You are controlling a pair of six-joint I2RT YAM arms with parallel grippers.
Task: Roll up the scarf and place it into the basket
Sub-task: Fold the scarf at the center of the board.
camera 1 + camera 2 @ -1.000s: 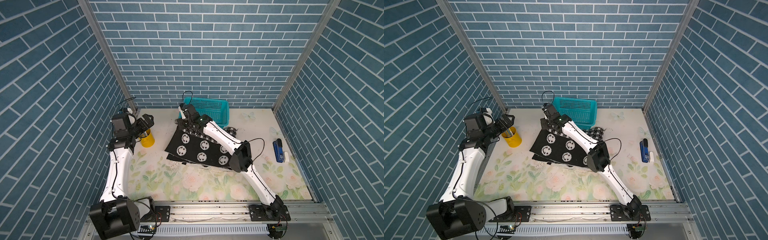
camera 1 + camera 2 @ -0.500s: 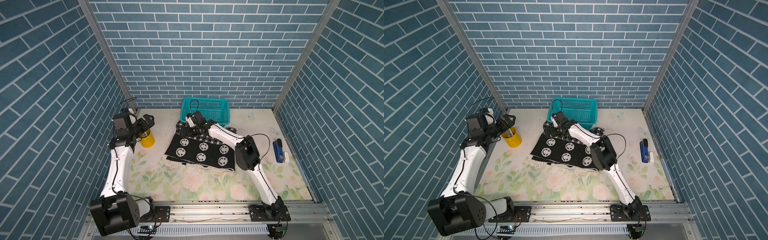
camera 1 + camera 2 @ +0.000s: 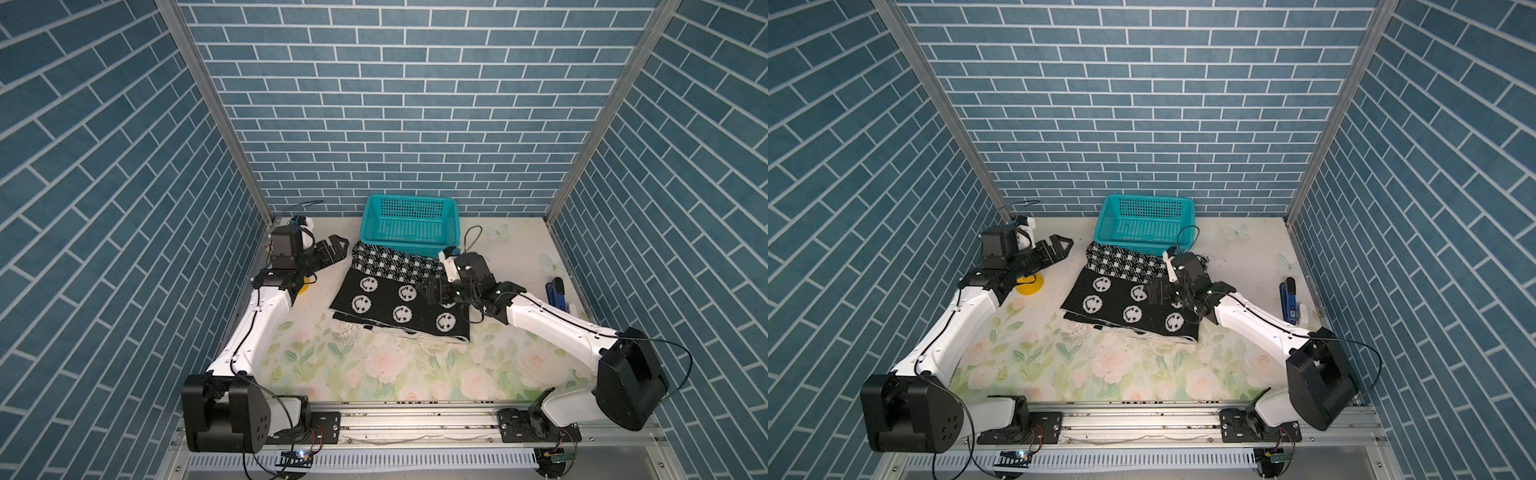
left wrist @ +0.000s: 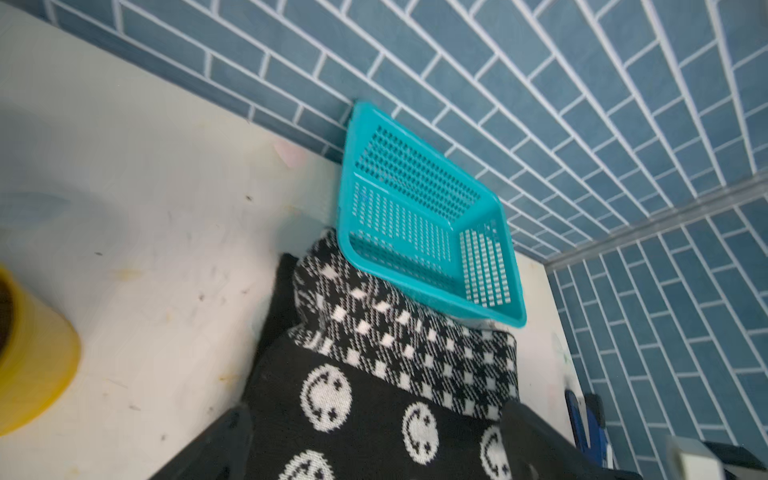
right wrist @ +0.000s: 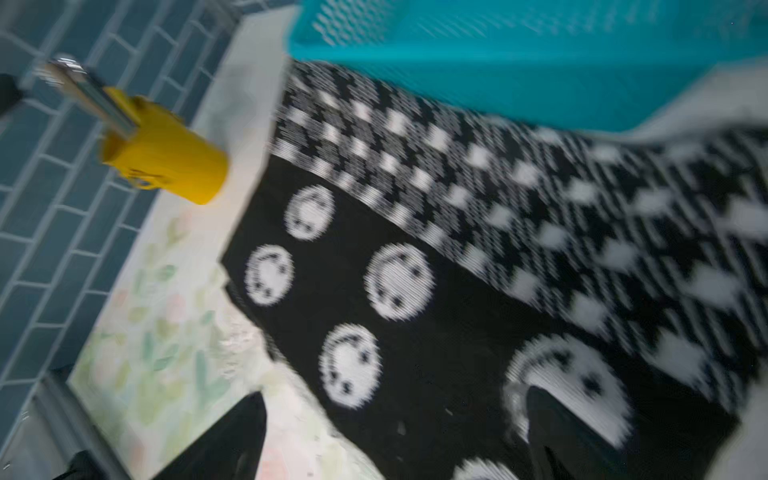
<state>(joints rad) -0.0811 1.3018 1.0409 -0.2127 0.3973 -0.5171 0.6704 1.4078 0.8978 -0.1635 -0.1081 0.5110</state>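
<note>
Right tool (image 3: 434, 291) lets go and pulls back to 3 o'clock of the scarf (image 3: 382, 305), jaws apart; left tool (image 3: 333, 251) apart too. Scarf lies folded, not rolled, at 6 o'clock of the empty basket (image 3: 409, 198).

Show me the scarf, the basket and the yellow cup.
scarf (image 3: 384, 297), in a top view, black smiley-face panel.
basket (image 3: 409, 228), in a top view, its perforated mesh.
yellow cup (image 5: 166, 153), right wrist view, its side.

basket (image 3: 409, 208) open from above, scarf (image 3: 386, 297) against its near wall, floral table (image 3: 374, 374) bare in front
</note>
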